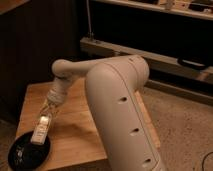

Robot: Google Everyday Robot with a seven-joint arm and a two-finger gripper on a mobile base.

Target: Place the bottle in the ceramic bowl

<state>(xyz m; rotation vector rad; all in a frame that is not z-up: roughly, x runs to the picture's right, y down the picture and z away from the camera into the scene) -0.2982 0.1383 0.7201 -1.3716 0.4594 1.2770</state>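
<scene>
Holding the bottle [40, 131] clamped in my gripper [46, 114], I hang it over the ceramic bowl's [20, 156] far rim, long axis tilting down toward the bowl's centre.

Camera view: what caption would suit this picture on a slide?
The robot's hand holds a small white plastic bottle over the rim of a round glossy black bowl at the wooden table's corner.

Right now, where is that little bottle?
In the camera view, the bottle is at the lower left, held in the pincer just above the far rim of the ceramic bowl at the wooden table's front-left corner.
</scene>
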